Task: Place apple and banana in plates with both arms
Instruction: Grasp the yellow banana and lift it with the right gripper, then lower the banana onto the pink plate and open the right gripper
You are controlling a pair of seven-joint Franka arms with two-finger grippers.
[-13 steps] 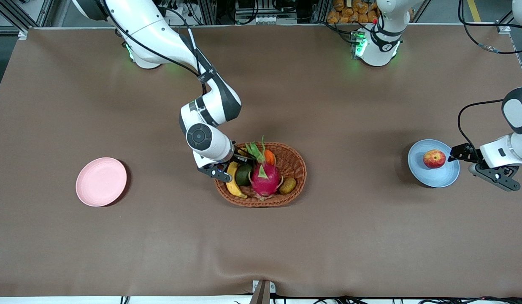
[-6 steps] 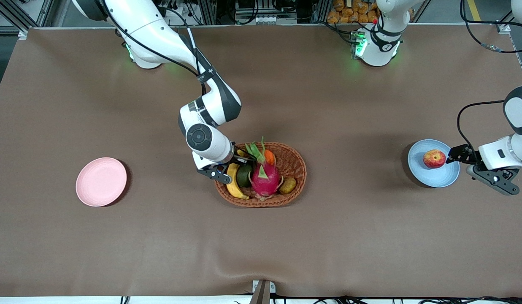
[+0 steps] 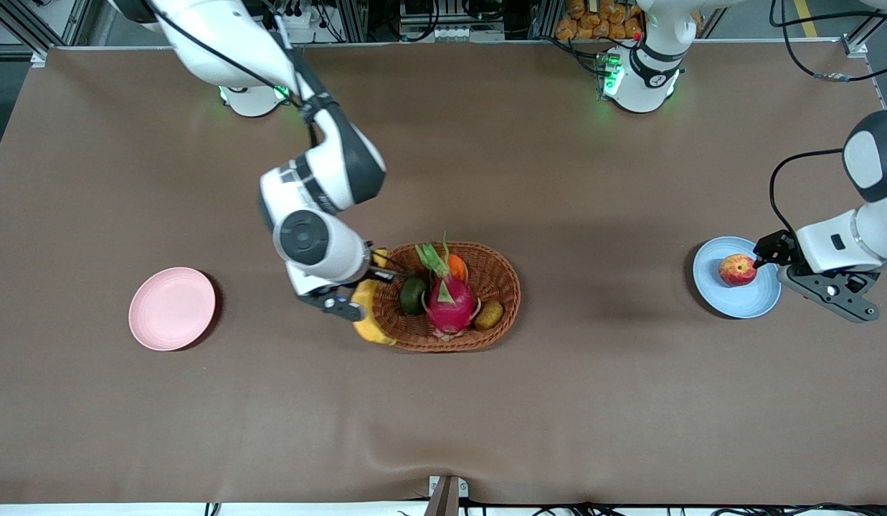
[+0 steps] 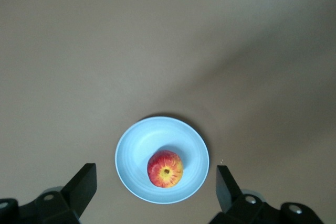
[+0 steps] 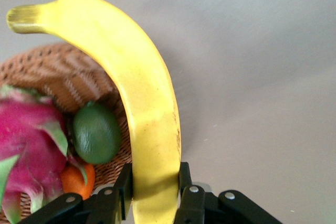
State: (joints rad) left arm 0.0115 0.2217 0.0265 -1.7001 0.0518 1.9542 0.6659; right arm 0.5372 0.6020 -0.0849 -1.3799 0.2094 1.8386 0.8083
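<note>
Front view, banana: clamped in right gripper, over wicker basket rim.
Apple: on blue plate.
Left gripper: spread apart above that plate.
Pink plate: bare.
Desk: brown covering; metal framing along its base-side edge.

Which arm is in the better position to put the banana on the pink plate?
The right arm. Its right gripper is shut on the banana, lifted over the basket rim. The left gripper hangs open over the apple in the blue plate.
</note>
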